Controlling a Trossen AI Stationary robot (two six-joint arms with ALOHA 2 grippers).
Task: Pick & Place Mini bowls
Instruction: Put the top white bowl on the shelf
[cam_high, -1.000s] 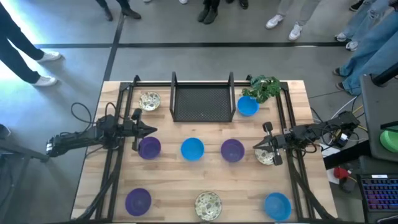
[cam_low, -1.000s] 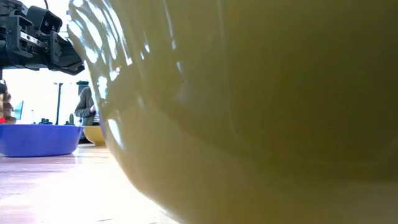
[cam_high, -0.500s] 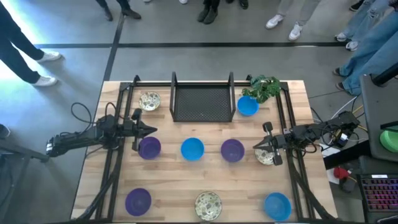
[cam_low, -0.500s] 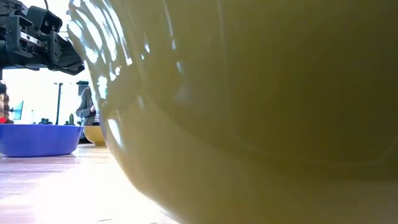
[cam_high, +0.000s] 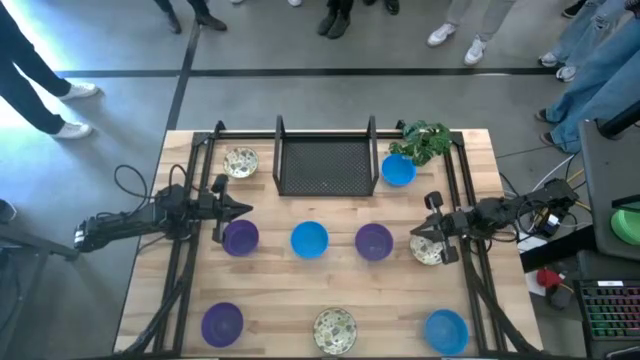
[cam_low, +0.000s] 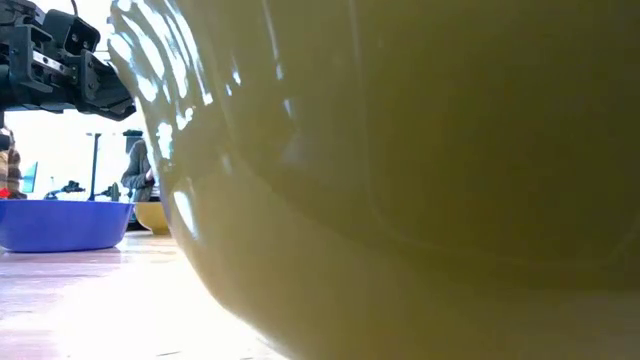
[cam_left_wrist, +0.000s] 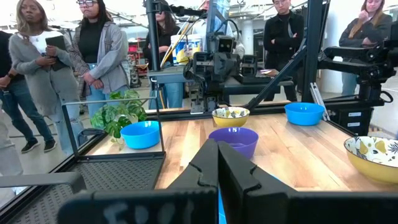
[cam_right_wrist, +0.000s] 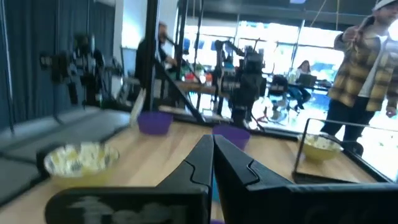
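Just right of the mid-table purple bowl, the right pincer (cam_high: 426, 229), tips together and empty, is pulling outward over the speckled bowl (cam_high: 429, 251); left pincer (cam_high: 240, 209) holding shut, waiting.

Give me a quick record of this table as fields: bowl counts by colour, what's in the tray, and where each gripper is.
blue bowls: three, one mid-table
purple bowls: three, one at the left gripper's tip
speckled cream bowls: three, one under the right gripper
black mesh tray: no bowl inside
left gripper: shut, over the table's left side
right gripper: shut, over the table's right side
plant: far right corner
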